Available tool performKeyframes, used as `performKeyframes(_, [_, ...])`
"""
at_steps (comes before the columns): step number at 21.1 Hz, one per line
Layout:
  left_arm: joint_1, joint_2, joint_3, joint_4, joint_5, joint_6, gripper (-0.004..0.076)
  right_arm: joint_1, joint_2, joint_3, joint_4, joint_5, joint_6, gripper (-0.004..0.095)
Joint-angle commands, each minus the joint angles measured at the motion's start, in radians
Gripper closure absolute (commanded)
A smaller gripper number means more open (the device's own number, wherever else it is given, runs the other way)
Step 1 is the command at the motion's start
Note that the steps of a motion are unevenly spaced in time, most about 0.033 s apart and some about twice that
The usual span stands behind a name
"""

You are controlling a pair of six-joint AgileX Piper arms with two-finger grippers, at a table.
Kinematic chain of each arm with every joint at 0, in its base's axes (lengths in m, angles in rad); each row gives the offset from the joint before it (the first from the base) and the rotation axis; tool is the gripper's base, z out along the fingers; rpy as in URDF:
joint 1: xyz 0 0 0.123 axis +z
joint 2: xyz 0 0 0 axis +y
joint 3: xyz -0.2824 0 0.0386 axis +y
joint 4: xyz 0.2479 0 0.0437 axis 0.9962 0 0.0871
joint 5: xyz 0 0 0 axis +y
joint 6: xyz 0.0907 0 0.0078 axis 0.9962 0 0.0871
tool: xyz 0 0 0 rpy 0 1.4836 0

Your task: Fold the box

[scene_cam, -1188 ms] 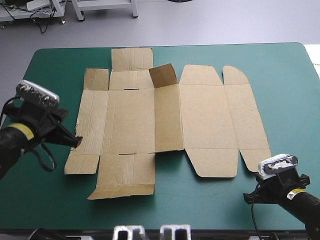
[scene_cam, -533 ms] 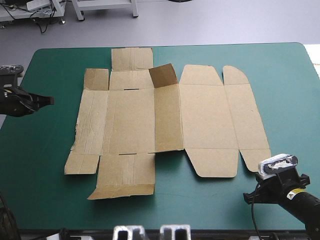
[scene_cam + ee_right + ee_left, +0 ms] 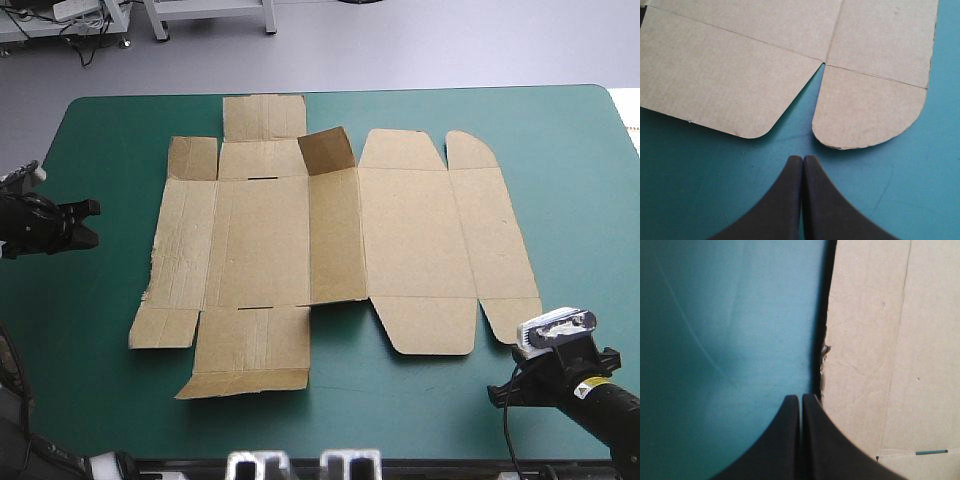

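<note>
Lying flat and unfolded, the brown cut cardboard box sheet (image 3: 400, 230) covers the middle of the teal-green table cover (image 3: 560, 130).
One small flap (image 3: 326, 152) stands tilted up at its twelve o'clock edge. At the sheet's nine o'clock the left gripper (image 3: 801, 401) has its black fingers pressed together on nothing, tip above the table, well short of the ragged board edge. At five o'clock the right gripper (image 3: 802, 160) is likewise closed and empty, near two rounded flaps (image 3: 867, 112).

Table (image 3: 560, 130), teal-green cover; brown box (image 3: 330, 245) flat on it, one flap raised
</note>
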Motion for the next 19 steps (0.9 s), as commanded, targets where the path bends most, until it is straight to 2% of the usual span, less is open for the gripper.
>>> performKeyframes(1, [0.000, -0.009, -0.034, -0.031, 0.059, 0.003, 0.0711, 0.001, 0.006, -0.033, 0.007, -0.051, 0.000, 0.0932])
performKeyframes(3, [-0.002, 0.023, -0.034, -0.069, 0.078, 0.003, 0.0705, 0.001, 0.006, -0.033, 0.007, -0.051, 0.000, 0.0932])
performKeyframes(5, [-0.018, 0.046, -0.034, -0.084, 0.078, 0.019, 0.0665, 0.001, 0.006, -0.033, 0.007, -0.051, 0.009, 0.0931])
performKeyframes(7, [-0.049, 0.070, -0.034, -0.078, 0.078, 0.056, 0.0578, 0.001, 0.006, -0.033, 0.007, -0.051, 0.026, 0.0931])
performKeyframes(9, [-0.090, 0.099, -0.034, -0.061, 0.078, 0.055, 0.0426, 0.001, 0.006, -0.033, 0.007, -0.051, 0.034, 0.0931])
performKeyframes(11, [-0.115, 0.113, -0.034, -0.041, 0.078, 0.055, 0.0366, 0.001, 0.006, -0.033, 0.007, -0.051, 0.041, 0.0931])
performKeyframes(19, [-0.120, 0.117, 0.021, -0.041, 0.078, 0.067, 0.0368, 0.001, 0.006, -0.033, 0.007, -0.051, 0.053, 0.0931])
